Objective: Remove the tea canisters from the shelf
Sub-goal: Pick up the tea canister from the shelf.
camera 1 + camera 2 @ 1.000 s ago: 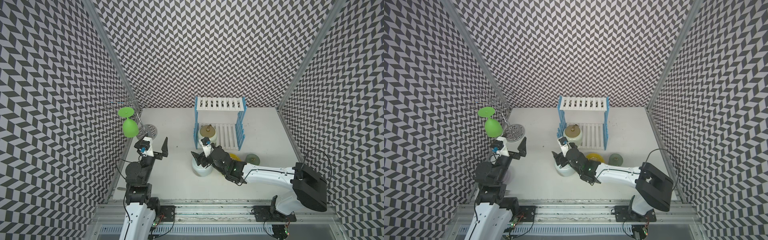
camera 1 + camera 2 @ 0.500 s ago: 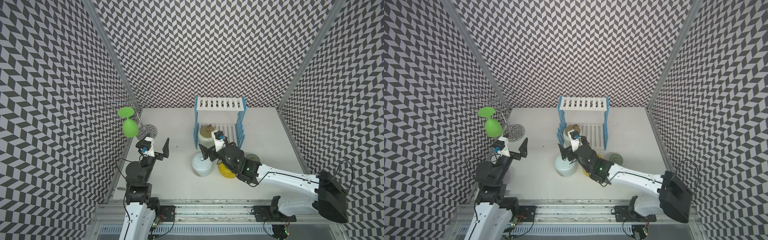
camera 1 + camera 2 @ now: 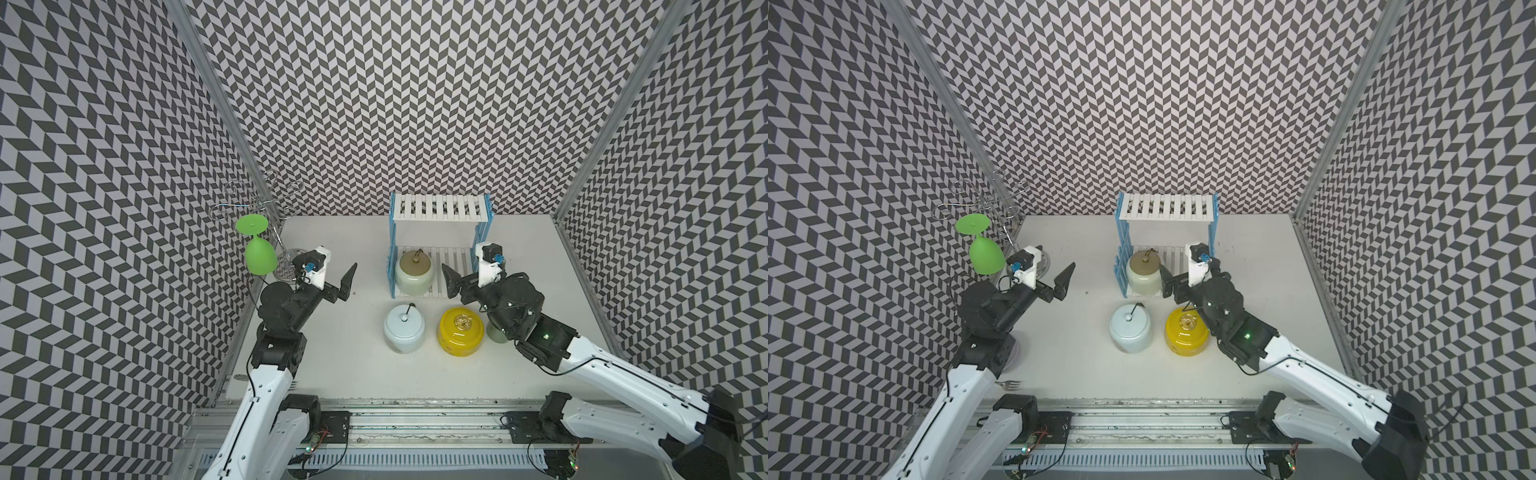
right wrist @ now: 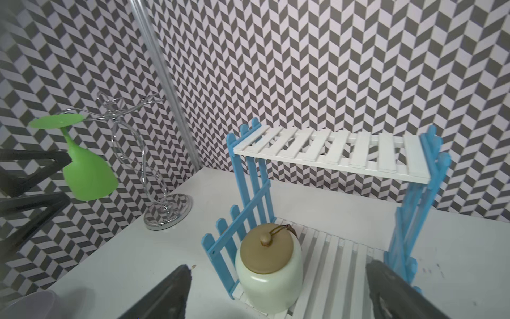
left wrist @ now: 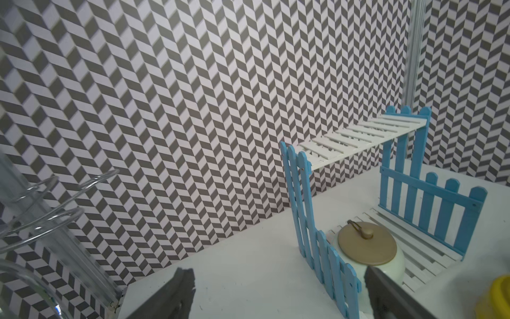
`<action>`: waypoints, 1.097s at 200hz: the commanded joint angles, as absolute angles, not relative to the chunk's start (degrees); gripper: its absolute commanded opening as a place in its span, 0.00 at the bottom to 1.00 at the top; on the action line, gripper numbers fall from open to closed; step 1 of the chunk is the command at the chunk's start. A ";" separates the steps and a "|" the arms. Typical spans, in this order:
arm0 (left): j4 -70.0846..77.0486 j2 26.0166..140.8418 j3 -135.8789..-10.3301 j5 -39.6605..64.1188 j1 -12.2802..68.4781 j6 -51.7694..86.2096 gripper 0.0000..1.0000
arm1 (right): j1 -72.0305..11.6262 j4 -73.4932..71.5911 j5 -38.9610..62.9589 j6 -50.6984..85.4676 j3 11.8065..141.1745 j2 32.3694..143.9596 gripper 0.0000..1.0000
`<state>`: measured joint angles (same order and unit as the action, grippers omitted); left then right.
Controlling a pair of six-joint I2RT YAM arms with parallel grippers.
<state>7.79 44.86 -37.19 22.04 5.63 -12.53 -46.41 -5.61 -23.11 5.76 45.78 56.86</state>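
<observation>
Your right fingers (image 3: 449,279) are spread wide and grasp nothing. They are held high at the front of the shelf (image 3: 440,206), over the right part of its lower tier and well higher than the cream canister (image 3: 414,274). In the right wrist view that canister stands ahead of the fingers, and neither finger touches it. Your left fingers (image 3: 348,280) are released too and hold nothing. They hover above the bare worktop (image 3: 353,361) to the left of the shelf, well apart from every canister.

Closest to you, a fork (image 3: 1012,384) peeks out beside the left arm (image 3: 992,307) at the worktop's front edge. Farther in, three canisters stand upright in a row on the worktop in front of the shelf, all with their lids on. The pale blue canister (image 3: 404,332) is on the left. The yellow canister (image 3: 460,336), with its gold knob, is just beside it. The sage-green canister (image 3: 496,336) is on the right, mostly hidden behind the right arm (image 3: 515,307).

Behind them, the cream canister is upright on the left half of the shelf's lower tier, near the blue picket side, with its tan lid on.

Farthest back, in the left corner, the chrome wire stand (image 3: 266,208) holds the green goblet (image 3: 259,258), which hangs upside down by its foot.
</observation>
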 commanded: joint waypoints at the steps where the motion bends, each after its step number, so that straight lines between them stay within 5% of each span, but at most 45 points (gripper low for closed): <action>1: 2.32 49.12 -42.96 25.14 8.03 -16.80 0.99 | -44.40 -3.16 -22.49 4.59 44.77 53.81 1.00; 104: -2.27 69.42 -58.43 24.05 20.83 -21.09 0.97 | -39.31 -7.53 -28.04 3.57 31.19 42.00 1.00; 219: -0.34 85.60 -64.29 16.52 28.85 -16.36 0.98 | -38.29 -3.56 -31.75 -1.09 32.64 35.90 1.00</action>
